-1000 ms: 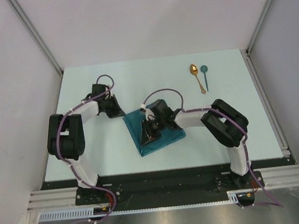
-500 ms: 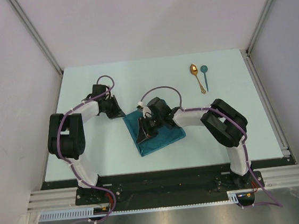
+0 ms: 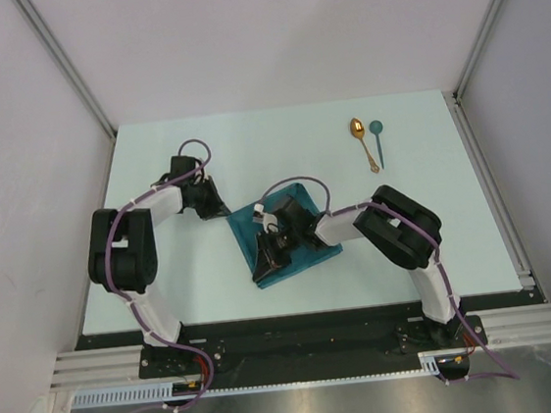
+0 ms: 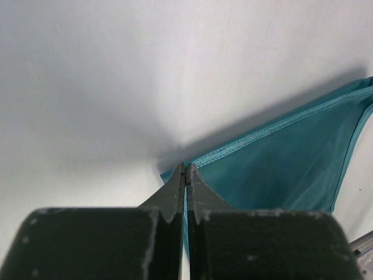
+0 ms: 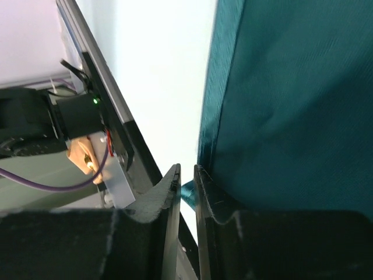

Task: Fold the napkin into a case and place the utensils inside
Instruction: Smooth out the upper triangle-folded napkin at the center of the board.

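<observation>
Worktop: napkin at centre, skewed, partly doubled over.

Left hand: clamped together on the napkin's far-left corner.

Right hand: at the near-left edge. I see its fingers a sliver apart with the hem between them, so I read it as a pinch.

Both grips sit on the cloth's left side, so I judge the next fold must travel rightward.

Gold spoon and teal spoon: far right, well apart from the napkin, handles pointing nearward. The right arm is nearer.

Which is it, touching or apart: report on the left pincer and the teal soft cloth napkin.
Touching. The left wrist view shows the left pincer shut on a corner of the teal cloth napkin, cloth showing between its tips.
</observation>
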### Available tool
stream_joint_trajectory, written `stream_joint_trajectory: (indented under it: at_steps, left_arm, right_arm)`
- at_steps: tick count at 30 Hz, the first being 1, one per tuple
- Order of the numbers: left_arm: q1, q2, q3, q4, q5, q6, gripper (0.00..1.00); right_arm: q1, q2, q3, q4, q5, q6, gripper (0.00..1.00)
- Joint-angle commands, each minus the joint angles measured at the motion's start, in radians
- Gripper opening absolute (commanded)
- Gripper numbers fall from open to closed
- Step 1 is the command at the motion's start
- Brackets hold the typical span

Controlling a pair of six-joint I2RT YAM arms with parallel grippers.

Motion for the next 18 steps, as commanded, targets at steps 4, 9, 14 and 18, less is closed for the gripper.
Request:
stream_joint_trajectory:
  at_steps: [4,9,14,18]
  left_arm:
    - [0.008,0.028,0.025,-0.013,-0.033,0.026,0.0]
    - [0.008,0.029,0.021,-0.007,-0.03,0.021,0.0]
    - [0.008,0.029,0.016,-0.004,-0.028,0.019,0.0]
    - [0.008,0.029,0.013,-0.004,-0.033,0.018,0.0]
  right_arm:
    - [0.014,-0.017,-0.043,0.055,-0.014,0.008,0.18]
    - [0.02,-0.074,-0.001,-0.002,-0.003,-0.016,0.19]
    - [0.028,-0.05,-0.012,0.036,-0.024,0.004,0.19]
    - [0.036,-0.039,-0.072,0.07,-0.028,0.014,0.19]
